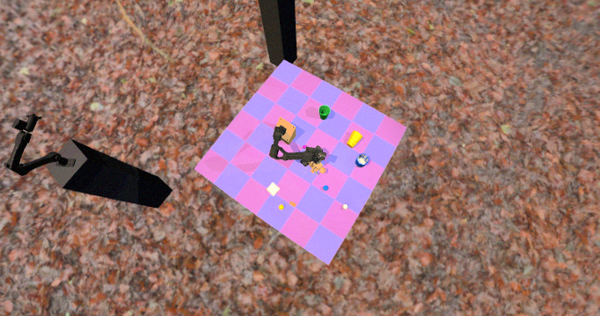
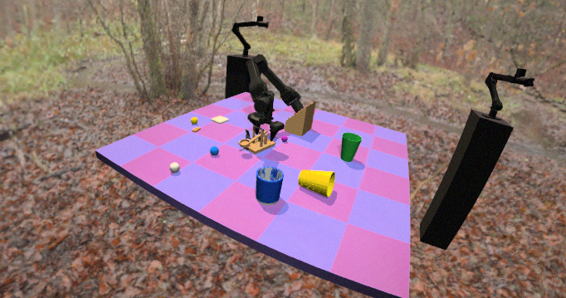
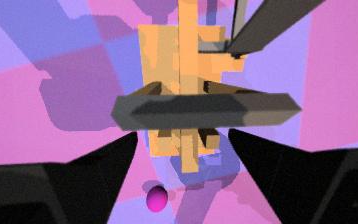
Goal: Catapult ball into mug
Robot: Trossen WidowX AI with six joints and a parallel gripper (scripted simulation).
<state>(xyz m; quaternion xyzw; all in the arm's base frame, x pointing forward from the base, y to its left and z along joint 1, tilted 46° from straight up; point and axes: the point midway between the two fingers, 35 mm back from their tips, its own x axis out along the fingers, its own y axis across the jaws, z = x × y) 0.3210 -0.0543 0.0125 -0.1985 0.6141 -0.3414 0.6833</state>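
Observation:
The wooden catapult (image 1: 315, 168) (image 2: 258, 146) (image 3: 160, 60) stands on the checkered table. Its round cup (image 2: 244, 143) looks empty in the exterior view. My gripper (image 2: 265, 135) (image 3: 184, 134) is open and empty, low over the catapult's rear end, with one finger on each side of its throwing arm (image 3: 189, 65). A grey crossbar (image 3: 190, 111) spans the uprights. The blue mug (image 1: 362, 160) (image 2: 269, 188) stands upright. A magenta ball (image 1: 304, 147) (image 2: 284, 139) (image 3: 157, 199) lies near the catapult's rear. A blue ball (image 1: 325, 187) (image 2: 214, 150) and a white ball (image 1: 345, 207) (image 2: 174, 167) lie apart from it.
A yellow cup (image 1: 354, 139) (image 2: 316, 182) lies on its side by the mug. A green cup (image 1: 324, 113) (image 2: 350, 147) stands upright. A wooden wedge (image 2: 300, 121), yellow ball (image 2: 194, 120), orange block (image 2: 196, 129) and pale square (image 1: 273, 189) are on the table.

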